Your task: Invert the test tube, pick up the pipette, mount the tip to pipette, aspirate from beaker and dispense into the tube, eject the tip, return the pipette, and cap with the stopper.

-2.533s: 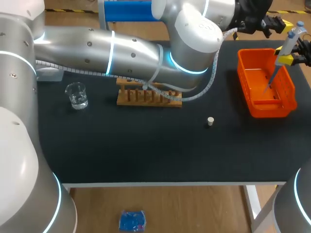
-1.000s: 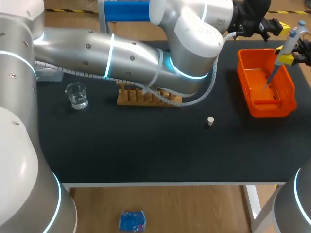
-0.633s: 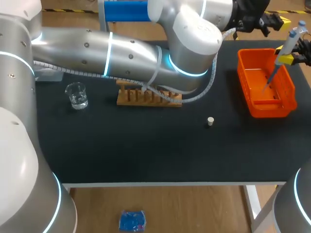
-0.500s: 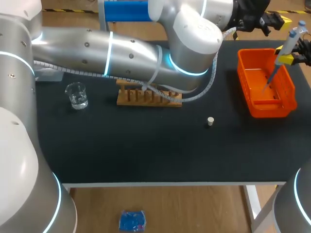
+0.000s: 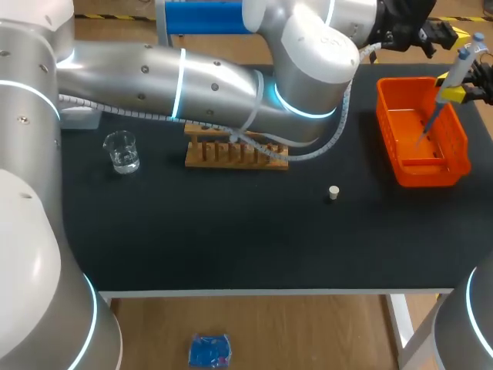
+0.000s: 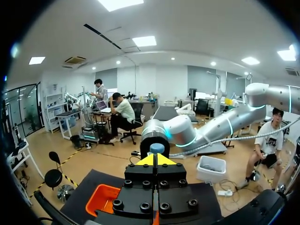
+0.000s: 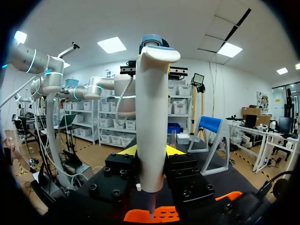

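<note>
My right gripper (image 5: 462, 94) (image 7: 151, 151) is shut on the white pipette (image 5: 456, 71) (image 7: 152, 117), which it holds upright over the orange bin (image 5: 400, 166). The pipette's thin lower end (image 5: 428, 125) points down into the bin. My left arm stretches across the table's back; its gripper (image 5: 436, 32) (image 6: 155, 161) is shut on nothing, a little way from the pipette's blue top (image 6: 157, 148). A glass beaker (image 5: 122, 150) stands at the left. The small stopper (image 5: 333, 193) lies right of centre. The wooden rack (image 5: 231, 154) is partly hidden by my left arm; no tube shows.
The orange bin (image 6: 101, 199) (image 7: 159, 214) takes up the right end of the black mat (image 5: 231, 231). My left arm's elbow hangs over the rack and the mat's back middle. A blue holder (image 5: 202, 17) stands at the back edge.
My left gripper has drifted slightly up and to the right, toward the pipette's top, and its elbow shifted a little. The right gripper and the pipette have not moved.
</note>
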### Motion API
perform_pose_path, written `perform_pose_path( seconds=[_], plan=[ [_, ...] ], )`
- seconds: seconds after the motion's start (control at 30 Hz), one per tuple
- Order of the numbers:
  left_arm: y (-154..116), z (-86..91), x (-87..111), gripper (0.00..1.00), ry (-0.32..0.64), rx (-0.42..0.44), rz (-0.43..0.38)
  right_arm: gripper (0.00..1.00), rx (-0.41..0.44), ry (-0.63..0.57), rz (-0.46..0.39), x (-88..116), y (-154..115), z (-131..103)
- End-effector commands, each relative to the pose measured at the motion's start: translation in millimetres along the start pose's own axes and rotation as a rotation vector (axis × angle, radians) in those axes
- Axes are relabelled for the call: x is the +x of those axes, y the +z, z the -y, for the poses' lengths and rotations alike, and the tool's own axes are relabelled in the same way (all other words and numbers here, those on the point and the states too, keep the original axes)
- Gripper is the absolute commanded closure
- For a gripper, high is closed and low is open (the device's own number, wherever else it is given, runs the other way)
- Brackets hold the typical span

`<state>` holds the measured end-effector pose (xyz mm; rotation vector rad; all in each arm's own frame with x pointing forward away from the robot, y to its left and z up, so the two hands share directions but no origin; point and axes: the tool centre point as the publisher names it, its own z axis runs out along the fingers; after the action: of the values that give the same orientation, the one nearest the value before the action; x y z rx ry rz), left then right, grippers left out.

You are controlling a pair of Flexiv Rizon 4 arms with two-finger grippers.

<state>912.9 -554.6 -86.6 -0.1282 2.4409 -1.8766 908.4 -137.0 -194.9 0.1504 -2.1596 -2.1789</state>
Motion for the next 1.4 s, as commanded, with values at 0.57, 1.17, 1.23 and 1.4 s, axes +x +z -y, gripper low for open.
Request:
perform_pose_path(
  seconds=[0.57,1.17,1.23,1.4],
  plan=[
    [3,-13.0,3.3,1.0,-0.019,0.033,-0.008,1.0,0.001,0.0,-0.004,-1,-1,0],
    [11,-23.7,4.2,1.0,-0.051,-0.01,-0.013,1.0,0.001,0.0,-0.004,-1,-1,0],
    [12,-24.8,4.3,1.0,-0.054,-0.013,-0.013,1.0,0.001,0.0,-0.004,-1,-1,0],
    [13,-27.4,4.9,1.0,-0.064,-0.028,-0.013,1.0,0.001,0.0,-0.004,-1,-1,0]
  ],
)
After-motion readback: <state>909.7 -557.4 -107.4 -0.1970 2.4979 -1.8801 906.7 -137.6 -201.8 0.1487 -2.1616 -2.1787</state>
